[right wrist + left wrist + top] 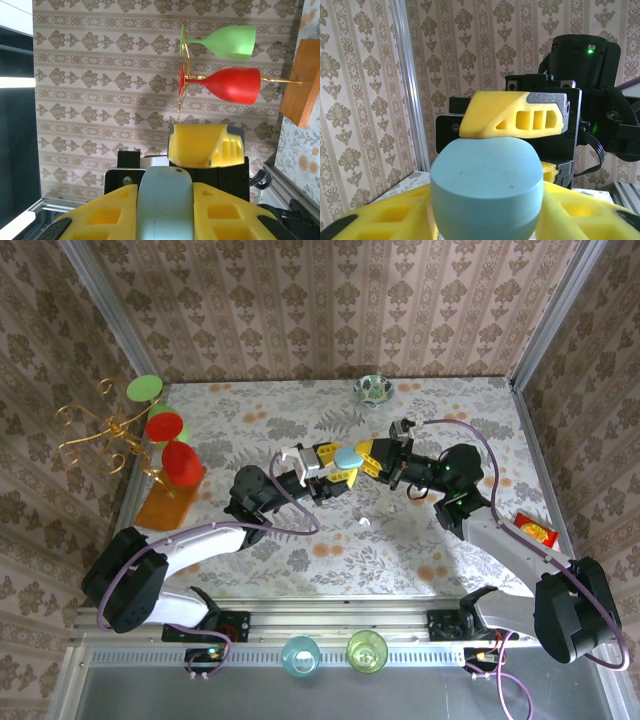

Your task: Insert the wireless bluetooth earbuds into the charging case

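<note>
Red goblet (180, 462), green goblet (145, 389), patterned bowl (373, 390)

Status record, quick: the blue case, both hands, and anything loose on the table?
case: pale-blue pebble-shaped plastic case, held mid-table between the two hands
right hand: shut on the case
left hand: fingers either side of the case; firm grip not certain
loose item: tiny white glossy piece, likely an earbud, lying on the floral table on the arm-base side of the hands
</note>
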`<state>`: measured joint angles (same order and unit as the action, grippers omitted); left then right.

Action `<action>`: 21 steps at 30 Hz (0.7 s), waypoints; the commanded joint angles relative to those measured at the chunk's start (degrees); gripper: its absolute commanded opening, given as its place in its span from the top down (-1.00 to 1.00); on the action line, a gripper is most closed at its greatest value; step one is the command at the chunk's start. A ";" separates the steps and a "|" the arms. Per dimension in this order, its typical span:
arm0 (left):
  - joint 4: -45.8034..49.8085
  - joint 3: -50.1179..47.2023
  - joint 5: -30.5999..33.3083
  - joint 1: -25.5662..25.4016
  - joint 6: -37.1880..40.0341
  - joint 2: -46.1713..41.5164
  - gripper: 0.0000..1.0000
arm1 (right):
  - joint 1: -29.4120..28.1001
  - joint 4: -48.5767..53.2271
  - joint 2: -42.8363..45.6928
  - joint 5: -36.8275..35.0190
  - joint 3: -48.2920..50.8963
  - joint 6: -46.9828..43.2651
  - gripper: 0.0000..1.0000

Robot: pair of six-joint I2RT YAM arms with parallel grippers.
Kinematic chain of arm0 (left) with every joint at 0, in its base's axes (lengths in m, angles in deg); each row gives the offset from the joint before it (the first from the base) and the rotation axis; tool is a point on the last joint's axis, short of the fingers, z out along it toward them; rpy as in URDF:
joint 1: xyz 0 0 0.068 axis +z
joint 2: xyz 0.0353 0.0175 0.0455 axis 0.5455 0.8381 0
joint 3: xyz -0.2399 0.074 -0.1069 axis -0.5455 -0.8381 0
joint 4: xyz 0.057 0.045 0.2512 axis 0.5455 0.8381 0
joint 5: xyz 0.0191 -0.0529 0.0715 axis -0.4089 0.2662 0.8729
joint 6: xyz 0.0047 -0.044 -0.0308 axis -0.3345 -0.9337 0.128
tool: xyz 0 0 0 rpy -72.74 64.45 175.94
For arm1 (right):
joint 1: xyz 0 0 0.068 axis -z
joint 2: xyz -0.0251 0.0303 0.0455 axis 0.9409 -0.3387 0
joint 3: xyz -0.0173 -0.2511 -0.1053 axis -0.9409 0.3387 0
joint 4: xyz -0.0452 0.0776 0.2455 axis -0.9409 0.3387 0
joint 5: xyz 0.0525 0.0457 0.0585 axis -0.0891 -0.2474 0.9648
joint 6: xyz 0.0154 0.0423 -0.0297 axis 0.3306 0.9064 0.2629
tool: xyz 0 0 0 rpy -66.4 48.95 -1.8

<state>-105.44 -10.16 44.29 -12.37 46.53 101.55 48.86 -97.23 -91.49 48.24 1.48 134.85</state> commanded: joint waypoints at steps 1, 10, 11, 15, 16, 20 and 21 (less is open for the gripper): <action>-1.54 1.83 -0.97 -0.51 -0.77 0.03 0.18 | -0.48 -0.45 0.16 -0.46 -1.35 -1.11 0.94; 0.64 1.53 -1.93 -0.51 0.52 -0.65 0.51 | -0.43 4.02 0.88 -0.46 -1.61 -4.32 0.63; 1.15 1.40 -1.85 -0.53 0.91 -0.88 0.51 | -0.26 5.14 1.01 -0.54 -1.63 -5.14 0.61; 2.02 0.61 -1.31 -0.41 1.77 -1.77 0.50 | -0.10 6.14 1.01 -0.31 -1.79 -5.98 0.45; 2.07 0.43 -1.19 -0.35 1.60 -1.98 0.50 | 0.04 6.21 1.09 -0.28 -1.88 -6.39 0.30; 3.10 0.14 -1.68 0.31 0.07 -2.43 0.50 | 0.67 13.40 3.44 -0.70 -3.38 -12.85 -0.12; 3.21 0.16 -1.84 0.30 -0.22 -2.50 0.50 | 0.83 16.25 4.12 -0.96 -3.78 -14.91 -0.17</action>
<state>-101.94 -10.16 43.84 -12.28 46.84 100.78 49.23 -87.60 -90.33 48.04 0.47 126.74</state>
